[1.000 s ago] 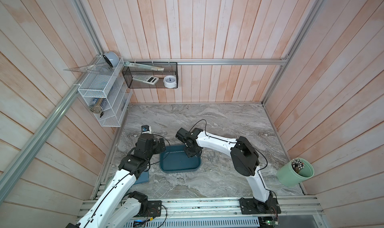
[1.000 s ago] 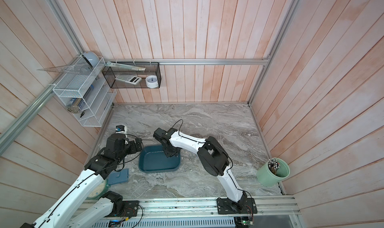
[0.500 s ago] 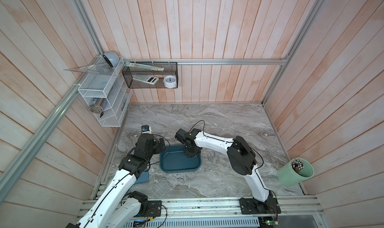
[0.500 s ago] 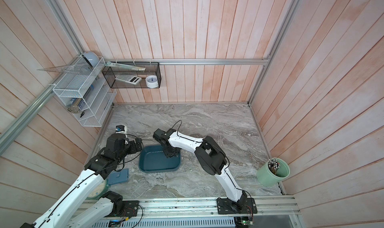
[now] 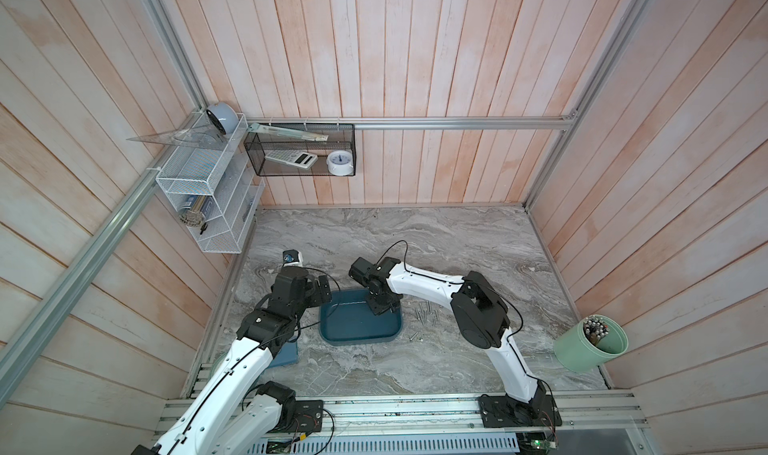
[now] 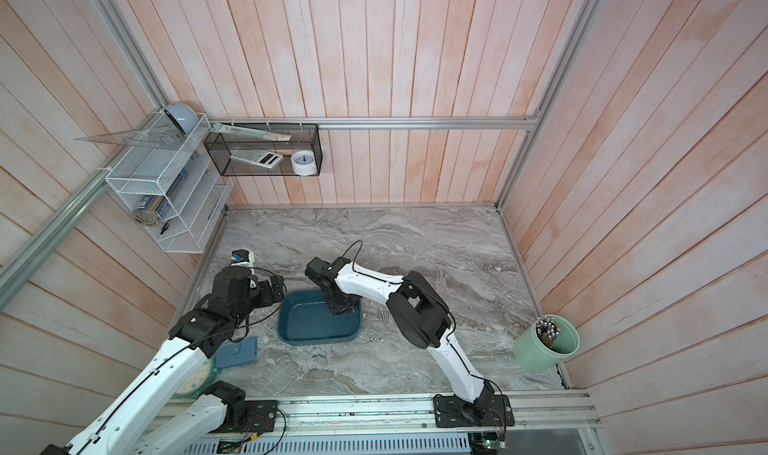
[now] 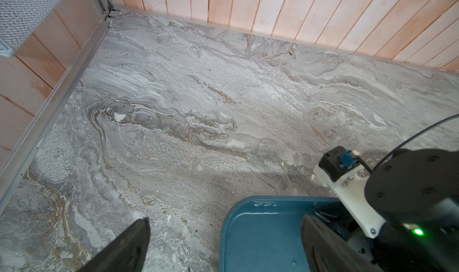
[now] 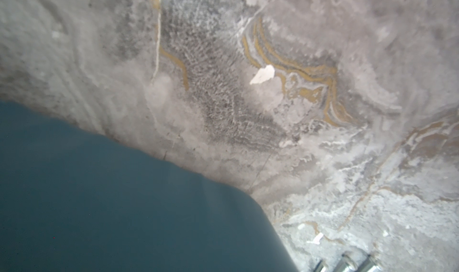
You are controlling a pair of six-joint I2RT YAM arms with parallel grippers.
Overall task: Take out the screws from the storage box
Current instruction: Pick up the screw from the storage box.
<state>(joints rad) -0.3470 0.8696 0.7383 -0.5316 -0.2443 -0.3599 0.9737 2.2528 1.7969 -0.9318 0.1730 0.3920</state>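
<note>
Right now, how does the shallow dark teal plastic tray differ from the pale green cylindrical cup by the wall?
The dark teal tray is shallow and rectangular with rounded corners; the pale green cup is deep and round. The tray has a few silver screws in it; the cup holds a bundle of metal rods. The tray lies beside loose silver screws; the cup stands apart by the side wall. Both are open-topped and sit on the marble table.
</note>
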